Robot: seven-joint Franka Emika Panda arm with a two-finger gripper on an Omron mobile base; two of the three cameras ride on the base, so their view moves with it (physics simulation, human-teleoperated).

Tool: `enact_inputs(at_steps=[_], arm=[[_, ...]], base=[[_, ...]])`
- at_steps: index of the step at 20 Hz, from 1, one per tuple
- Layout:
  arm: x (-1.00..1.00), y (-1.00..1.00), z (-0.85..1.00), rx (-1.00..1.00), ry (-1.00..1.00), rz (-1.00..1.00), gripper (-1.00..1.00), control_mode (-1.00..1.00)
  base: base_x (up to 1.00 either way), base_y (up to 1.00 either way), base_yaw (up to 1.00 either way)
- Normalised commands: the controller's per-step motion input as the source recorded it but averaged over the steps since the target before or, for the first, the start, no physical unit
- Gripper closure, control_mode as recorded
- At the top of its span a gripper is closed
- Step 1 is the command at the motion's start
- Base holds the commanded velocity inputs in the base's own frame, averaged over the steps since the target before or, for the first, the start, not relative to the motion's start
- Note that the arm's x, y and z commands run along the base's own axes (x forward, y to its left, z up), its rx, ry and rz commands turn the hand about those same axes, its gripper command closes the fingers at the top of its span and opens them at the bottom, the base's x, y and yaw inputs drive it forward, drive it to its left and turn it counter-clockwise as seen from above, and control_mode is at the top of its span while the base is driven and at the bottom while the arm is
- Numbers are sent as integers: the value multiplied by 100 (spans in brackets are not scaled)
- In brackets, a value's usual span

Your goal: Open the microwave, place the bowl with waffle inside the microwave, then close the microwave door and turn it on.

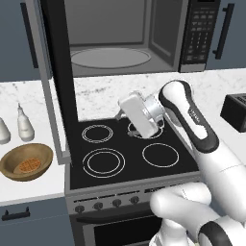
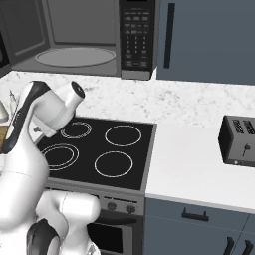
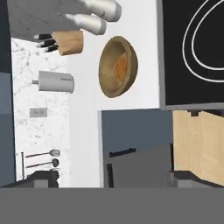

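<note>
White counter [image 1: 33,190] bears the bowl [image 1: 26,161] holding the waffle [image 1: 28,166]; pincer [image 3: 111,177] seemingly open.

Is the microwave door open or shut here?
Open: the microwave door is swung out left, and the grey interior with its turntable is exposed.

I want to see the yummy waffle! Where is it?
The waffle lies inside the wooden bowl on the white counter left of the stove, near two white bottles, in the left base view.
</note>
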Motion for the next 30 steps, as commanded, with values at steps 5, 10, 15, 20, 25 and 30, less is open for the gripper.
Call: enact_inputs(at_steps=[5, 10, 15, 20, 25, 30], arm=[[67, 35, -57, 0, 2, 25, -100, -100], [31, 57, -58, 0, 0, 13, -100, -100], [10, 53, -57, -1, -10, 12, -100, -100], [15, 47, -29, -3, -13, 12, -100, -100], [25, 40, 0, 0, -5, 2, -100, -100], [28, 32, 0, 0, -3, 0, -100, -100]], base=[[0, 0, 0], [0, 0, 0], [0, 0, 0], [0, 0, 0], [0, 0, 0], [0, 0, 0]])
